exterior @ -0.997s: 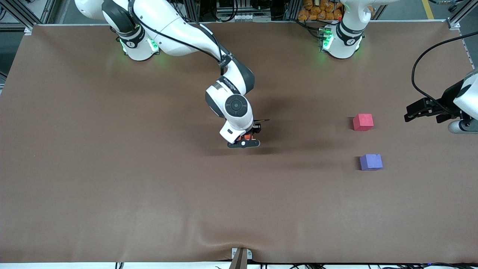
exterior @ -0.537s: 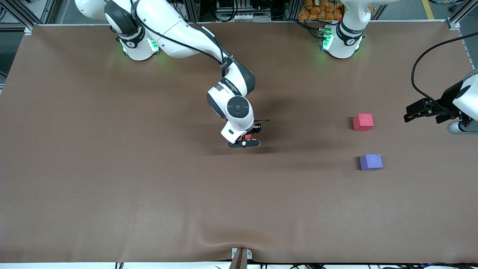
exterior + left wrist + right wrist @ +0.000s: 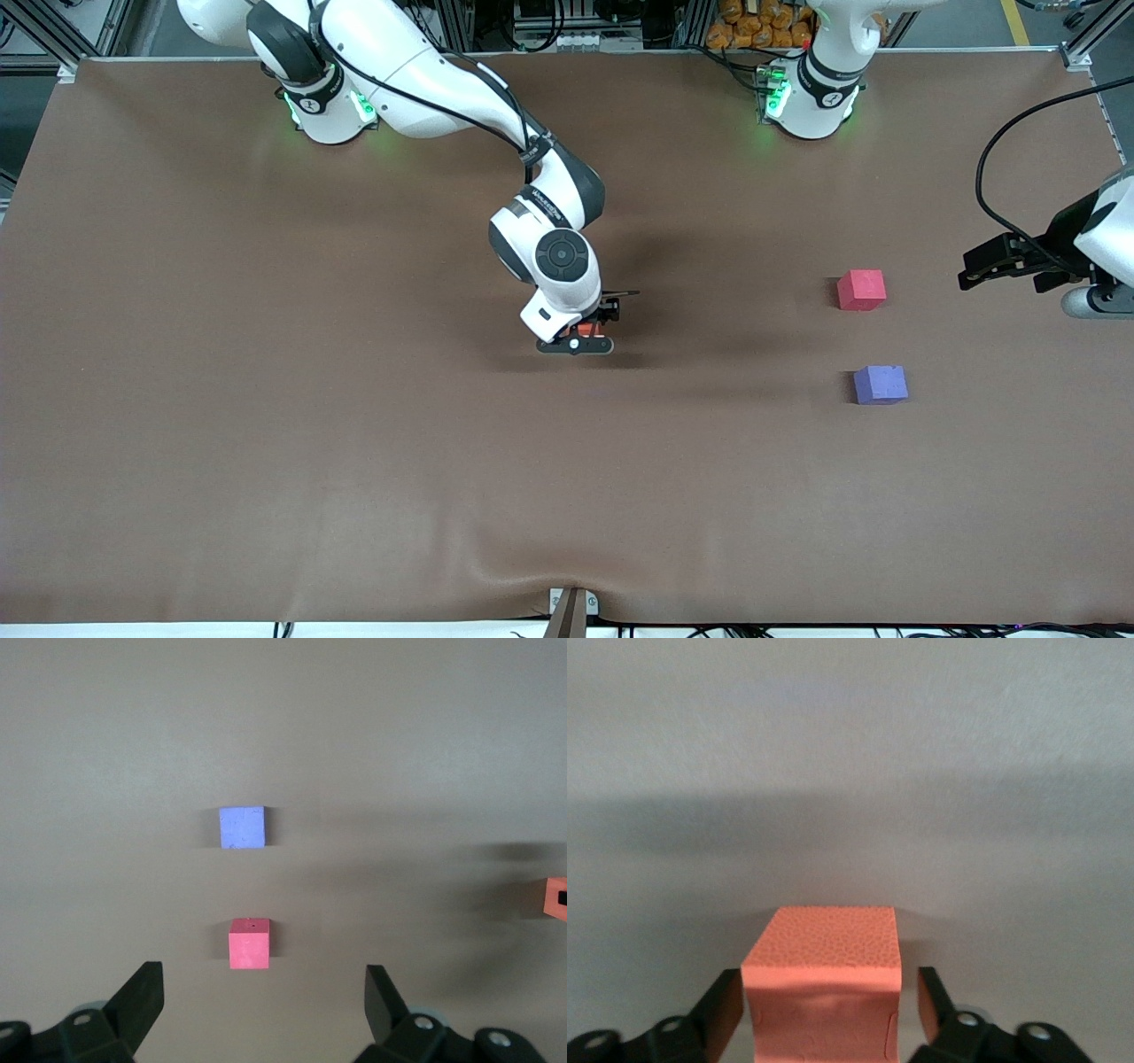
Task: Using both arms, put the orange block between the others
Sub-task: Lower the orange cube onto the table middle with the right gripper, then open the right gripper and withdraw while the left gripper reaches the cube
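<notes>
Nearest you lies the purple cube. Farther off, at mid-table, the orange block sits on the cloth, the right gripper bracketing it with fingers parted and no grip evident. The pinkish-red cube is farther still. The release is under way: raise the right arm clear, then bring in the waiting left gripper, wide open and empty.

We see a wide bench covered with a brown matte sheet that wrinkles slightly at the edge nearest the front camera. Toward the left arm's end a pinkish-red cube sits on it, and a purple cube sits nearer the front camera, apart from it with a gap between them. Near the middle of the bench we find an orange cube, well apart from the other two.
</notes>
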Robot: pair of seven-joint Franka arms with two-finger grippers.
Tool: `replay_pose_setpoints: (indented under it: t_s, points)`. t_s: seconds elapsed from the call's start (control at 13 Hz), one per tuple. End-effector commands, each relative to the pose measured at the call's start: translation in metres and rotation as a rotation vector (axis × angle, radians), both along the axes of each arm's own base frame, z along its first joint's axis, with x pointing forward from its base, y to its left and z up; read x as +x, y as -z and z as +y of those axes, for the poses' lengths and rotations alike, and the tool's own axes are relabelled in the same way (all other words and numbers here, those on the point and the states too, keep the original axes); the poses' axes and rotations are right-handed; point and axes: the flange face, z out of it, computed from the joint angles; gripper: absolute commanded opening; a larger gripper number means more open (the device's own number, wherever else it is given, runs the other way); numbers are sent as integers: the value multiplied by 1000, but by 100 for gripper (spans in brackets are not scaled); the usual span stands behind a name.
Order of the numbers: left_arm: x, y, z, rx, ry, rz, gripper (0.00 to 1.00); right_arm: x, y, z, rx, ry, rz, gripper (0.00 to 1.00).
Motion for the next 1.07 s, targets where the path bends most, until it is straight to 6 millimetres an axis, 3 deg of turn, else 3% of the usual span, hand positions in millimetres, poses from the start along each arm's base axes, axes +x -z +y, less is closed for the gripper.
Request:
replay_pose_setpoints:
  t_s: [0.0,0.23,0.46,0.77,1.0]
  points:
    - [0,-5,0,-24,8,2,100,20,-37,-17,29,32,-5,100]
    - [0,-6,-5,-24,10,-1,100,36,-67,-38,33,32,-1,100]
    - [2,-3,-29,-66,-10,8,100,60,-91,-79,23,-35,20,100]
    - [4,16,-86,-74,-37,53,100,96,-114,-144,24,-99,30,100]
    - [3,33,-151,-61,-95,83,100,114,-123,-185,27,-119,36,100]
